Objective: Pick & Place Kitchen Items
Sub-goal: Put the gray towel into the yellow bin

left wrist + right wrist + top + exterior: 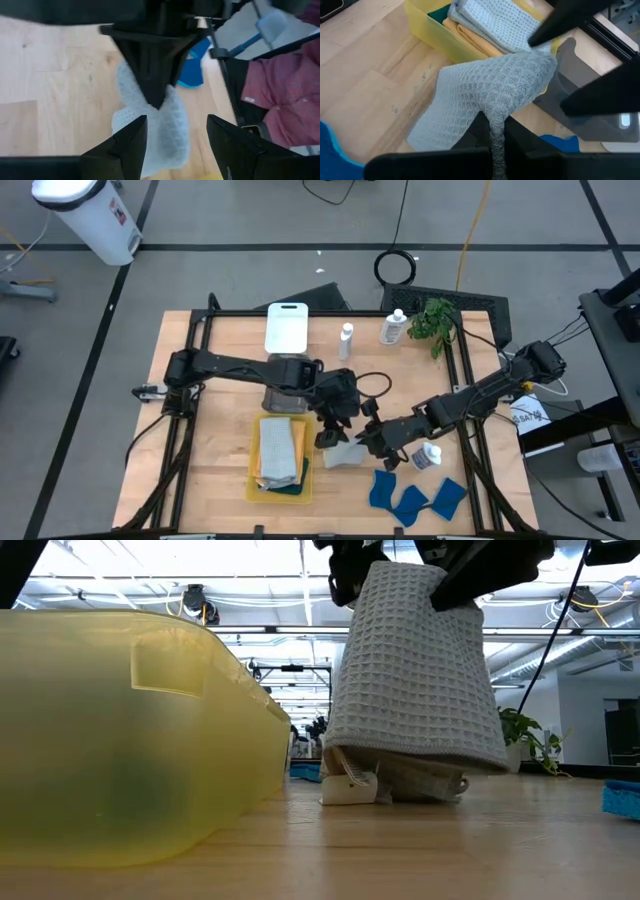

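A pale grey waffle cloth (345, 456) stands draped just right of the yellow tray (255, 480). My right gripper (492, 142) is shut on it, reaching in from the table's right. My left gripper (175, 145) is open, its two fingers on either side of the cloth's upper part. The cloth's lower end (400, 780) rests on the table. Folded cloths (490, 25), pale grey over orange and teal, lie in the yellow tray. Several blue sponges (410, 496) lie near the front edge. White bottles stand at the back (347, 340) (393, 328), and another (430, 455) is beside my right arm. My left gripper: I cannot tell whether its fingers touch the cloth. My right gripper pinches a gathered fold (496, 117) of the pale grey cloth, near its top, between its two fingers. The fingers slant down from the table's right. The cloth hangs below them like a tent, with its lower end on the table.
A white tray (286, 328) and a grey tray (285, 385) sit behind the yellow one. A green plant (435, 320) stands at the back right. Bare wood lies left of the yellow tray. A black frame (200, 330) borders the tabletop.
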